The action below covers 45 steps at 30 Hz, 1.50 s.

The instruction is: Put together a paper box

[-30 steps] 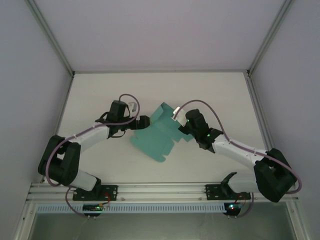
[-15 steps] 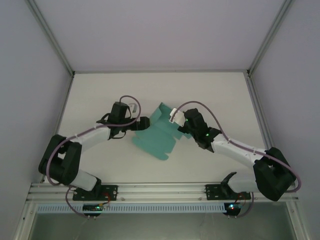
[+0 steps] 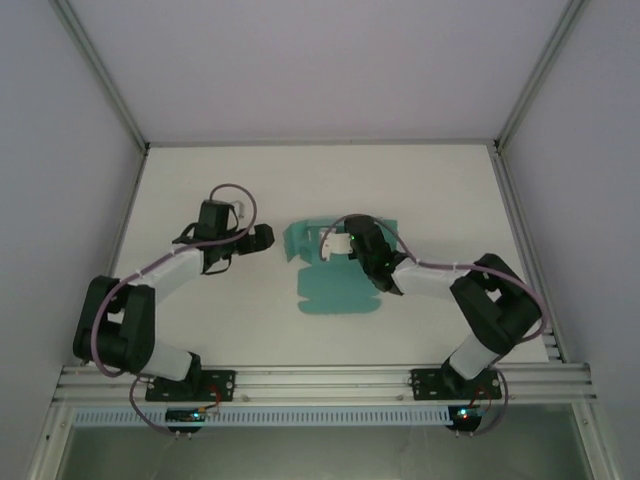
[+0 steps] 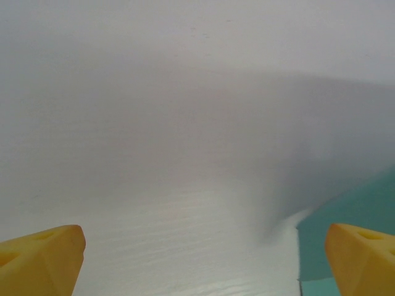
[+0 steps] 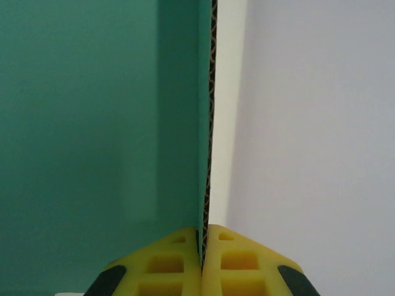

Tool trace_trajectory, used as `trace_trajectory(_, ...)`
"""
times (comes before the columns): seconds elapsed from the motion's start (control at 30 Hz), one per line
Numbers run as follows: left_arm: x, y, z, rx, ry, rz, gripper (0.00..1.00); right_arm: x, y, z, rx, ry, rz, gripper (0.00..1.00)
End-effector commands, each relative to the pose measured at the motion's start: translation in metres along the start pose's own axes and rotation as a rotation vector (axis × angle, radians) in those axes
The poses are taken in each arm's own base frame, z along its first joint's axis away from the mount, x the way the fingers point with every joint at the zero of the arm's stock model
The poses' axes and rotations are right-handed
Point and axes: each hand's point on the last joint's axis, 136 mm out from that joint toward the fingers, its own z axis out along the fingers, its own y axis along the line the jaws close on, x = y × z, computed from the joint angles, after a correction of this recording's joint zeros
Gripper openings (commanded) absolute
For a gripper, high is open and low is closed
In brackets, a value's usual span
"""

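Pale walls [image 3: 50, 150] around three sides of a white table [image 3: 430, 190], bare and open on every side of the teal paper box [image 3: 335, 290] lying near its middle. Pinched edge-on in the right gripper [image 3: 335, 243], jaws pressed together on it: a raised flap [image 5: 99, 123]. Just left of the card, untouching, left gripper [image 3: 268, 237] spread wide.

place: robot lab test cell | enclosure: plain pale walls [image 3: 320, 60] framed by aluminium struts [image 3: 102, 72] | surface: bare white table [image 3: 430, 190] | mounting: two arm bases [image 3: 190, 382] bolted to a slotted aluminium rail [image 3: 320, 380] at the near edge | wiring: exposed purple cables [image 3: 232, 185] looping along the arms
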Motion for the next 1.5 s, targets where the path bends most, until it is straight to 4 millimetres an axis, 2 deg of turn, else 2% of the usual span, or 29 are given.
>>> trace_trajectory(0.0,-0.015,-0.030,0.005,0.147,-0.055,0.105,0.94,-0.012,-0.024,0.003,0.130,-0.033,-0.096,0.03)
trace_trajectory(0.2,-0.010,-0.043,0.027,0.201,-0.047,0.204,0.72,-0.014,-0.014,0.007,0.140,-0.053,-0.096,0.02)
trace_trajectory(0.3,-0.008,-0.057,0.037,0.251,-0.061,0.275,0.68,-0.015,-0.009,0.008,0.133,-0.056,-0.092,0.02)
trace_trajectory(0.5,0.001,-0.088,0.050,0.322,-0.124,0.429,0.65,-0.014,0.004,0.010,0.110,-0.042,-0.108,0.02)
trace_trajectory(0.73,0.006,-0.106,0.061,0.370,-0.198,0.507,0.58,-0.009,0.016,0.006,0.081,-0.018,-0.112,0.02)
trace_trajectory(0.9,0.020,-0.117,0.068,0.390,-0.182,0.553,0.57,-0.005,0.019,0.005,0.070,0.008,-0.106,0.01)
trace_trajectory(1.0,0.035,-0.125,0.068,0.448,-0.137,0.572,0.56,-0.003,0.024,0.005,0.062,0.027,-0.108,0.00)
trace_trajectory(1.13,0.045,-0.120,0.067,0.435,-0.119,0.571,0.54,0.001,0.024,0.004,0.061,0.040,-0.100,0.00)
trace_trajectory(1.23,0.048,-0.114,0.064,0.410,-0.117,0.566,0.54,0.002,0.023,0.002,0.056,0.044,-0.085,0.00)
trace_trajectory(1.47,0.047,-0.115,0.060,0.411,-0.106,0.575,0.51,0.003,0.022,0.001,0.048,0.046,-0.078,0.00)
